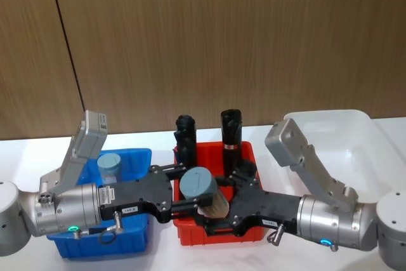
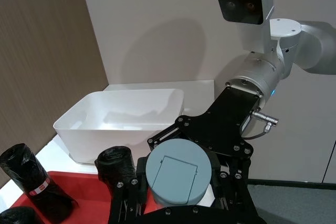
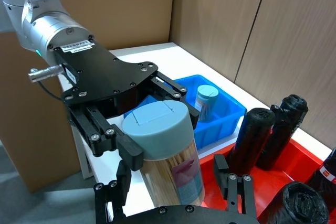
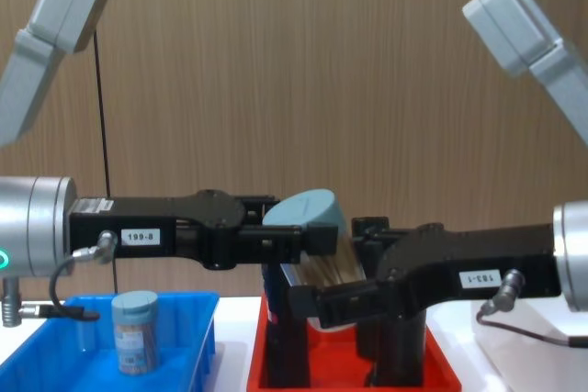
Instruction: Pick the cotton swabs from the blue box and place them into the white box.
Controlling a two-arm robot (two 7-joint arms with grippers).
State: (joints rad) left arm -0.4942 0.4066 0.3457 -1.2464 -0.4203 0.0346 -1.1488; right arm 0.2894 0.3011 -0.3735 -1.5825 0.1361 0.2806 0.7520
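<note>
Handing over is the step in hand: one cotton swab jar (image 1: pixel 202 188) is held in the air above the red bin (image 1: pixel 190 233), between the blue box (image 1: pixel 134 240) on the robot's left and the white box (image 1: pixel 355 132) on its right. The left gripper (image 4: pixel 308 231) reaches in from the left with its fingers pinching the jar at the pale grey-blue lid, one pad (image 3: pixel 129 153) pressed against the lid's side. The right gripper (image 3: pixel 173 176) reaches in from the right and sits lower, at the clear body where the tan sticks and the label show. Its fingers stand spread on either side of the body, and the right wrist view shows a gap between one finger (image 3: pixel 221 167) and the jar wall, so this gripper does not appear to carry the load. The jar leans, its lid tipped toward the left arm. A second cotton swab jar (image 1: pixel 109 168) stands upright inside the blue box, and the white box holds nothing that can be seen. Several black cylinders (image 1: pixel 185 138) stand in the red bin around the transfer point. The next move probably calls for the right fingers to close firmly on the body before the left fingers let go of the lid. The right arm would then carry the jar clear of the black cylinders to the white box.
</note>
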